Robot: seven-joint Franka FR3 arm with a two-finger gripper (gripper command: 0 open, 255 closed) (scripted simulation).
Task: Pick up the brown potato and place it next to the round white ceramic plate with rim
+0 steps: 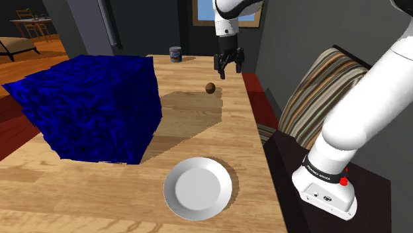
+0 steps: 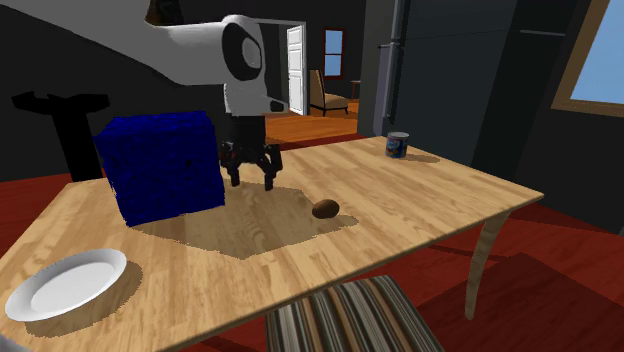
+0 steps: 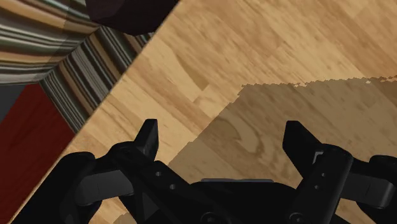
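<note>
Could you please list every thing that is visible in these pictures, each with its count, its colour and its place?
potato: one, brown, on the table, close to the gripper.
plate: one, white, round, on the table's near part in the shoulder view, nothing on it.
block: one, dark blue, on the table at the shoulder view's left.
can: one, mostly blue, upright near the table's far edge.
table: one, light wood, under all of these.
striped seat: one, brown and beige stripes, beside the table at the shoulder view's right.
arm: one, white with dark joints, reaching over the table.
gripper: one, black, open and holding nothing, above the table.
</note>
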